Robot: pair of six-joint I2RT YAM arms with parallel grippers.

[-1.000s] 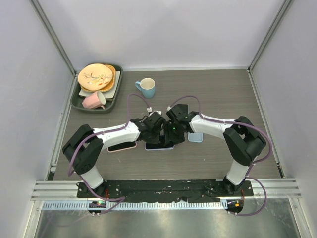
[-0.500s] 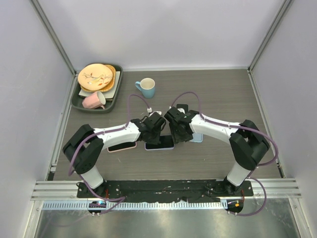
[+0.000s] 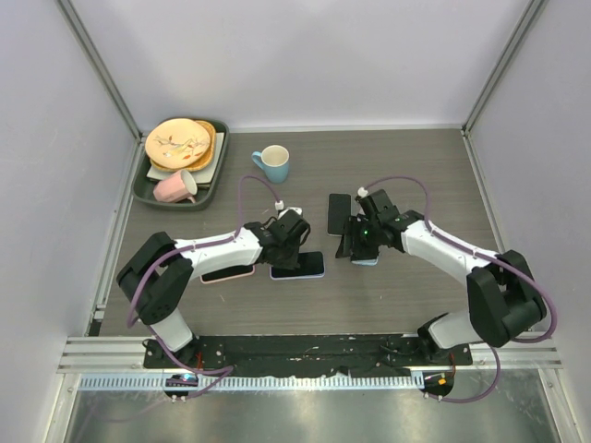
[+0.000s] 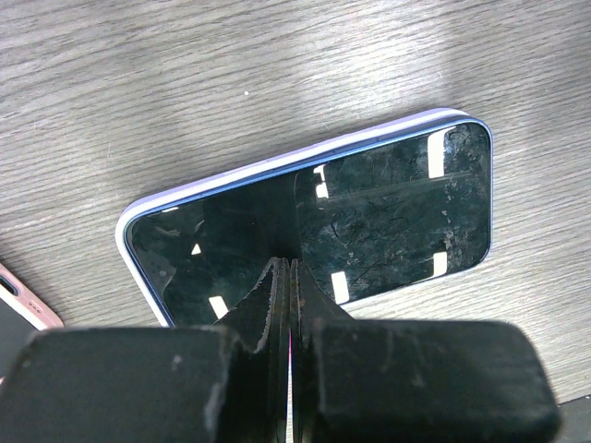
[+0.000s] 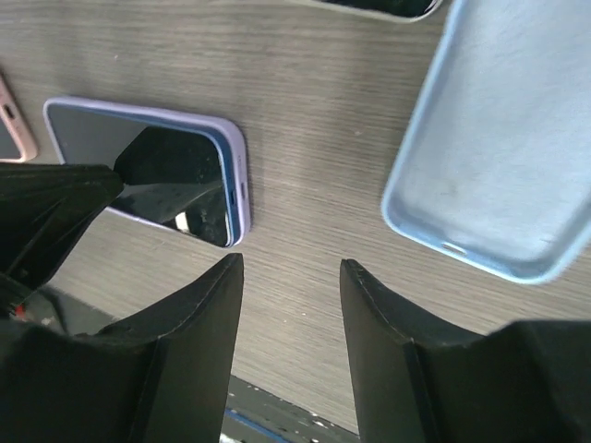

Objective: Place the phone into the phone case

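- The phone (image 4: 369, 212) is seen lying flat, screen up, near the middle of the table (image 4: 138, 74), on the near side.
- A lilac case (image 5: 240, 180) is seen wrapped round the phone's edge, with the rim showing on every visible side. The phone is judged to be not yet fully seated at its right end.
- The left gripper (image 4: 284, 263) is clenched, with nothing between its fingers. Its tips are set down on the screen, as if to press it home.
- The right gripper (image 5: 291, 268) is held part open and empty above bare table, to the right of the phone.
- An empty blue case (image 5: 499, 148) is noted right of the phone, and a second phone (image 3: 339, 213) beyond it.
- A pink case (image 4: 18, 300) is noted just left of the phone.
- Left to do, by judgement: the phone's right end is to be pressed into the case and the arms withdrawn.
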